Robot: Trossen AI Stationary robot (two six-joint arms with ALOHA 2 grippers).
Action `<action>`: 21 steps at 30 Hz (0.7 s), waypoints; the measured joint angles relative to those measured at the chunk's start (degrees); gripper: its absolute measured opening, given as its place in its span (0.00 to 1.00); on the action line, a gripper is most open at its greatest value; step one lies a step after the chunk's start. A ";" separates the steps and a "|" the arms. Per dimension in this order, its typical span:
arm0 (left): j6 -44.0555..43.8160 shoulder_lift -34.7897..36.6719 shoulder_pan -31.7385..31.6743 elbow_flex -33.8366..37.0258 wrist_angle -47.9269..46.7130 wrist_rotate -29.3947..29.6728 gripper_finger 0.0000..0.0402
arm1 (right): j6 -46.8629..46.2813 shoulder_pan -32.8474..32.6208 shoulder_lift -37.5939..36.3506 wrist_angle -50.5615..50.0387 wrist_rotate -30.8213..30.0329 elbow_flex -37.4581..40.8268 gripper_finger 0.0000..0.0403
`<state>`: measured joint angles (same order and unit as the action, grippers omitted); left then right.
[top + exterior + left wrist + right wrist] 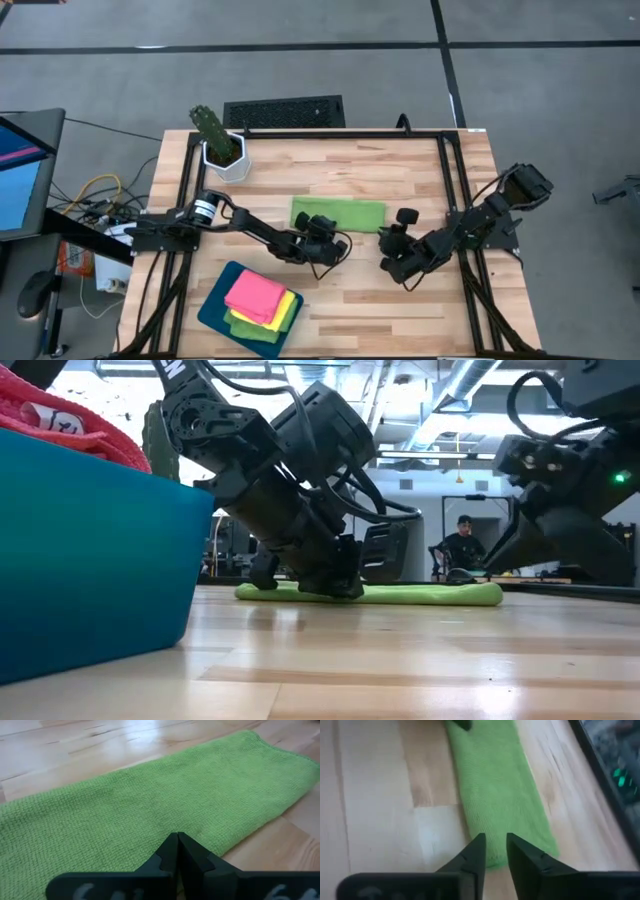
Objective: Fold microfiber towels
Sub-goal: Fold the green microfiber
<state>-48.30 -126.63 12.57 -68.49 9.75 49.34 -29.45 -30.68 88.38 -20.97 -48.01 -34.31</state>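
A lime green microfiber towel (338,213), folded into a long strip, lies flat on the wooden table's middle. My left gripper (322,228) is shut, with its tips on the strip near its near long edge (177,839). My right gripper (495,845) stands at the strip's right short end (392,240), its fingers a narrow gap apart and slanting down over that end. A dark teal tray (215,305) at the near left holds a stack of pink (255,293), yellow and green towels. My left gripper presses its shut fingertips (335,585) down on the green strip's top (175,822), close to the near long edge and left of its middle. The fingers slant down from the table's left. The strip lies flat on the table. My right gripper hovers above the strip's end (520,855) without touching it.
A potted cactus (220,148) in a white pot stands at the far left corner. Black frame rails (450,180) run along the table's sides. In the low view the tray wall (90,550) fills the left, and a person (462,545) sits in the room beyond.
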 joint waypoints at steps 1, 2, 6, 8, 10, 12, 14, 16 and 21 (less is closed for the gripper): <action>0.00 0.00 0.06 0.00 -0.13 -0.02 0.00 | 3.19 0.01 0.00 0.86 0.00 0.23 0.25; -0.02 0.02 0.12 0.00 -0.38 -0.09 0.00 | 6.02 0.12 0.00 2.36 -0.01 0.80 0.28; -0.02 0.13 0.27 0.00 -1.74 -0.65 0.00 | 13.55 2.31 -0.55 12.38 4.08 5.67 0.37; 0.00 0.14 0.32 0.00 -2.13 -0.61 0.00 | 15.25 4.12 -0.52 19.00 7.20 8.40 0.41; 0.72 0.15 0.36 0.00 -2.31 -0.64 0.00 | 15.87 6.06 -0.52 23.90 8.31 10.64 0.45; 1.83 0.15 0.34 0.00 -2.37 -0.66 0.00 | 15.92 8.03 -0.56 27.25 9.02 12.20 0.48; 2.44 0.16 0.34 0.00 -2.44 -0.76 0.00 | 15.63 9.77 -0.78 28.47 10.98 13.02 0.49; 2.79 0.15 0.36 0.02 -2.44 -0.81 0.00 | 15.26 11.06 -0.93 28.92 13.69 13.67 0.49; 3.06 0.15 0.35 0.04 -2.57 -0.91 0.00 | 14.84 11.26 -0.92 29.44 15.95 14.02 0.41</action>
<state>-45.24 -126.48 12.92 -68.45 7.18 48.43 -14.60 -19.41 87.45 8.47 -32.07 -20.29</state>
